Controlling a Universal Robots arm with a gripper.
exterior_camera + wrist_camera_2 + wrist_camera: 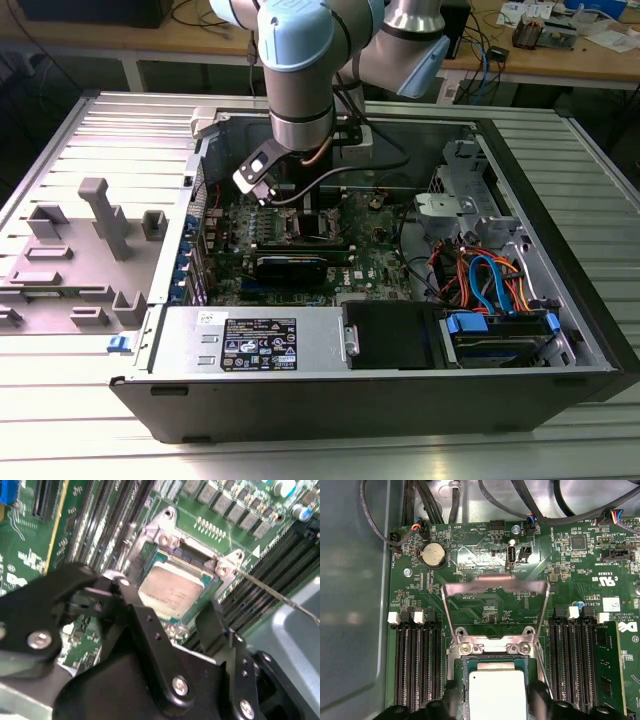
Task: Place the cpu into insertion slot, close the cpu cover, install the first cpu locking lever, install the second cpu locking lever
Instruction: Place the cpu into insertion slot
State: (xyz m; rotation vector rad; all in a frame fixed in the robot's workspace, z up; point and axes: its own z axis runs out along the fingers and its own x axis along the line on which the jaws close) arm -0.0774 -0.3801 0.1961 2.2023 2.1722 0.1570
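Observation:
The cpu (497, 692) (170, 587), a flat square chip with a silvery top, lies in the insertion slot (461, 677) (150, 560) on the green board. My gripper (495, 696) (166, 597) (297, 205) is low over it and open. One black finger (451, 697) stands on each side of the chip, with a narrow gap to it. The cpu cover (495, 584), a thin silver frame, stands swung up from its hinge behind the slot. A thin metal lever rod (272, 594) sticks out from one hinge corner.
Long black memory slots (415, 665) (575, 660) flank the socket. A coin battery (433, 555) and black cables (425, 505) sit beyond the cover. The case holds a power supply (250, 340) and a drive bay with blue and orange cables (490, 280). A grey fixture (90, 240) lies on the exterior view's left.

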